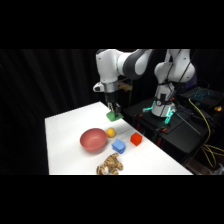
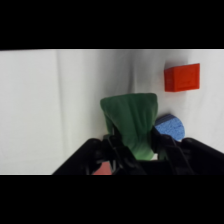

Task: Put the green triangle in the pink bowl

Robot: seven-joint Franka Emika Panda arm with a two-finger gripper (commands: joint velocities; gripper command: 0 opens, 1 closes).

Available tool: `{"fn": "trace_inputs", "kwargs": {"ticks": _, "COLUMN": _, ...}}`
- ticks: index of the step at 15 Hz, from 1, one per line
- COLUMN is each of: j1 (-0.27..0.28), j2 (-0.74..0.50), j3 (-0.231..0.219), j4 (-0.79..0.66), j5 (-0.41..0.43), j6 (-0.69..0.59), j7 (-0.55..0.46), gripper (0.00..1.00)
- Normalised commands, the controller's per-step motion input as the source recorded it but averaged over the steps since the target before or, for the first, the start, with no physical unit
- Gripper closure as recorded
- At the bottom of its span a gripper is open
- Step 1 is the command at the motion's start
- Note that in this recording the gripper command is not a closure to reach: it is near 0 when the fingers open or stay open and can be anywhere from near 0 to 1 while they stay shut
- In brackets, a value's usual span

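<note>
In the side view, the green triangle (image 1: 114,115) is held between the part-open jaws of the gripper (image 1: 114,113), above the far part of the white worktop (image 1: 65,135) near its back edge. The triangle is lifted clear of the worktop and is apart from the pink bowl (image 1: 93,140), which is seen nearer the camera, towards the middle of the worktop. A small yellow ball (image 1: 110,132) is placed just beside the bowl's far right rim. A blue block (image 1: 119,146) is set to the right of the bowl, and a red cube (image 1: 136,139) is found further right, near the worktop's edge. A brown and cream heap (image 1: 110,165) is seen at the near edge; what it is cannot be told.

In the wrist view, the green triangle (image 2: 131,122) is gripped by the jaws of the gripper (image 2: 134,150) and rises from the black linkage at the bottom edge. The blue block (image 2: 171,128) is partly hidden behind the triangle's right side. The red cube (image 2: 182,77) is seen well apart at the upper right, on the worktop (image 2: 45,105).
</note>
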Motion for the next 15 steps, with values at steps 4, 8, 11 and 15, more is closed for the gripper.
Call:
{"fn": "trace_inputs", "kwargs": {"ticks": 4, "j1": 0.078, "j2": 0.46, "j3": -0.005, "j4": 0.63, "j5": -0.126, "j6": -0.2, "j7": 0.02, "gripper": 1.0}}
{"fn": "trace_inputs", "kwargs": {"ticks": 8, "j1": 0.058, "j2": 0.49, "j3": 0.006, "j4": 0.63, "j5": -0.065, "j6": -0.21, "j7": -0.04, "gripper": 1.0}}
{"fn": "trace_inputs", "kwargs": {"ticks": 11, "j1": 0.026, "j2": 0.47, "j3": 0.012, "j4": 0.63, "j5": -0.035, "j6": -0.26, "j7": -0.12, "gripper": 1.0}}
{"fn": "trace_inputs", "kwargs": {"ticks": 15, "j1": 0.005, "j2": 0.4, "j3": 0.004, "j4": 0.62, "j5": -0.04, "j6": -0.28, "j7": -0.16, "gripper": 1.0}}
